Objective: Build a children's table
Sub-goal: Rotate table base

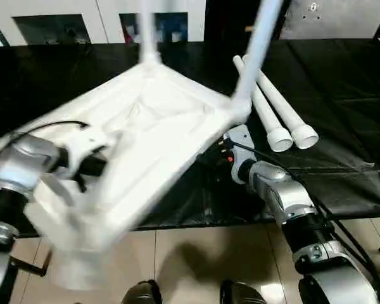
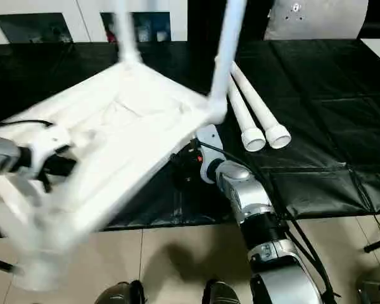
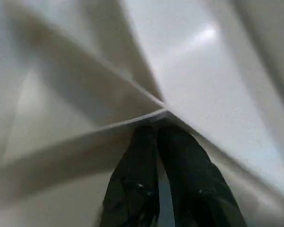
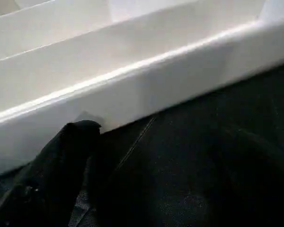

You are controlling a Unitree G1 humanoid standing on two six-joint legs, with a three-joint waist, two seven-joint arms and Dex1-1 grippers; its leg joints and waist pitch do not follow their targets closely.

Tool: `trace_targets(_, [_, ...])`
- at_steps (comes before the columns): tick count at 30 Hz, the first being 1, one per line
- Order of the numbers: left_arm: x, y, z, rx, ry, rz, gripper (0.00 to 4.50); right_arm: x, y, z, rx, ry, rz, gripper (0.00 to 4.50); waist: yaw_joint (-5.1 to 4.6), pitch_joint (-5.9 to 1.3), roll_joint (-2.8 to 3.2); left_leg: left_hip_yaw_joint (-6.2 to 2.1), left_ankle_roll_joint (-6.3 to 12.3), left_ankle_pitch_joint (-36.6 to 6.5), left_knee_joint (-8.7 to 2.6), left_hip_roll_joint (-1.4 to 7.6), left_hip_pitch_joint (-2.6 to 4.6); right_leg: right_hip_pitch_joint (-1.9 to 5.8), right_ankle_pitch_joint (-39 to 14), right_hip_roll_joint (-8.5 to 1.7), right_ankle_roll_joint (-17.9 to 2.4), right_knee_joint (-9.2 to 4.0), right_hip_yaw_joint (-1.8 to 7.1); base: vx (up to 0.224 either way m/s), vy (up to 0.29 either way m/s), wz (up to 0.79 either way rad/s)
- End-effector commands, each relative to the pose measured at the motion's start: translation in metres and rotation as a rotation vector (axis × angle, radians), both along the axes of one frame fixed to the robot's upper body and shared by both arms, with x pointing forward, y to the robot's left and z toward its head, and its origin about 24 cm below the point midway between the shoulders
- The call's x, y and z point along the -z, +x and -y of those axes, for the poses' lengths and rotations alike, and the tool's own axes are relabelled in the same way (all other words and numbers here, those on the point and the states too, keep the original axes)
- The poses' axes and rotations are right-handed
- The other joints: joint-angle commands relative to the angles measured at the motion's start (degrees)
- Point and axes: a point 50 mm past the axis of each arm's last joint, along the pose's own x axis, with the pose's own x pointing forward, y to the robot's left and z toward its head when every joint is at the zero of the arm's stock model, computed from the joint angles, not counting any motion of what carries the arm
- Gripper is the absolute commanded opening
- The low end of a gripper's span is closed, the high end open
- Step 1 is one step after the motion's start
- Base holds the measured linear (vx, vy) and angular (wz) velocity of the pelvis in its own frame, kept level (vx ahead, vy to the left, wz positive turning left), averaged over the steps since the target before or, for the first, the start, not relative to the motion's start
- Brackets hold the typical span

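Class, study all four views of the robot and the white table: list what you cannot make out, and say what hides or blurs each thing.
1. Right gripper: in the left eye view it sits beside the table top, its dark jaws hard to make out against the black cover.
2. Tops of the two fitted legs: cut off by the picture's upper edge.
3. Near corner of the table top: smeared by motion blur.
4. Parts of the two loose legs: hidden behind the fitted leg.

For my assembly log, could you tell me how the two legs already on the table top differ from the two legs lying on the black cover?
The fitted legs stand up from corner sockets of the tilted table top; the loose legs lie flat on the black cover. The fitted legs stand apart at separate corners; the loose legs lie side by side, their open ends toward the robot. All four are white tubes.
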Motion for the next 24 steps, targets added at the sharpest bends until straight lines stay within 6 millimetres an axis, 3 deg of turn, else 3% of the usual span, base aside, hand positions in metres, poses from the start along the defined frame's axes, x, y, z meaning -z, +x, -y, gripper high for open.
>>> trace_targets(1, [0.006, -0.003, 0.027, 0.115, -0.079, -0.042, 0.55, -0.007, 0.002, -0.014, -0.063, 0.016, 0.025, 4.46, 0.04, -3.95, 0.36, -0.64, -0.53, -15.12, -4.49, 1.56, 2.39, 3.24, -10.88, -2.27, -14.32, -2.46, 1.77, 0.000, 0.000, 0.00])
trace_targets(6, [0.007, 0.018, 0.044, 0.054, -0.050, 0.102, 0.55, -0.012, 0.006, -0.013, -0.058, -0.003, 0.056, 4.46, -0.02, -4.05, 0.25, -0.59, -0.25, -15.56, -4.31, 1.29, 2.51, 3.18, -11.72, -2.01, -13.20, -2.80, 1.72, 0.000, 0.000, 0.00])
trace_targets(11, [0.003, 0.042, 0.062, -0.086, -0.084, 0.243, 0.55, -0.025, 0.014, -0.003, -0.003, -0.042, 0.138, 4.46, 0.11, -4.11, -0.23, -0.61, 0.38, -15.45, -4.20, 1.16, 2.18, 3.35, -13.89, -2.02, -12.37, -3.08, 1.63, 0.000, 0.000, 0.00])
trace_targets(13, [0.003, 0.047, 0.068, -0.112, -0.065, 0.293, 0.55, -0.031, 0.018, 0.001, 0.020, -0.045, 0.168, 4.46, 0.29, -4.28, -0.07, -0.67, 0.69, -14.70, -4.14, 1.24, 2.21, 3.31, -13.09, -1.95, -12.39, -3.10, 1.57, 0.000, 0.000, 0.00])
trace_targets(16, [0.003, 0.061, 0.080, -0.265, -0.083, 0.412, 0.55, -0.053, 0.024, 0.012, 0.074, -0.018, 0.256, 4.46, 0.45, -4.63, -0.10, -0.56, 2.03, -12.62, -3.71, 1.06, 2.14, 3.47, -9.05, -1.72, -13.07, -2.72, 1.46, 0.000, 0.000, 0.00])
trace_targets(17, [0.003, 0.062, 0.081, -0.283, -0.086, 0.424, 0.55, -0.055, 0.024, 0.014, 0.079, -0.016, 0.266, 4.46, 0.61, -4.78, -0.37, -0.61, 2.85, -11.21, -3.56, 1.06, 1.94, 3.82, -6.39, -1.71, -13.43, -2.43, 1.40, 0.000, 0.000, 0.00])
trace_targets(18, [0.001, 0.066, 0.085, -0.314, -0.107, 0.475, 0.55, -0.063, 0.025, 0.018, 0.097, -0.010, 0.294, 4.46, 0.78, -4.80, 0.12, -0.78, 3.66, -9.88, -3.51, 1.00, 1.63, 3.92, -4.77, -1.76, -13.57, -2.26, 1.25, 0.000, 0.000, 0.00])
trace_targets(21, [-0.005, 0.067, 0.093, -0.311, -0.187, 0.510, 0.55, -0.071, 0.023, 0.025, 0.106, -0.011, 0.326, 4.46, 0.93, -5.08, 0.02, -0.78, 5.06, -7.85, -3.23, 1.05, 1.76, 4.06, -0.88, -1.68, -14.69, -1.89, 1.09, 0.000, 0.000, 0.00])
trace_targets(24, [-0.012, 0.062, 0.103, -0.226, -0.320, 0.489, 0.55, -0.075, 0.013, 0.035, 0.080, -0.016, 0.338, 4.46, 1.27, -4.89, -0.11, -0.66, 6.14, -6.55, -3.15, 1.08, 1.82, 4.16, 0.64, -1.70, -16.04, -1.78, 1.09, 0.000, 0.000, 0.00])
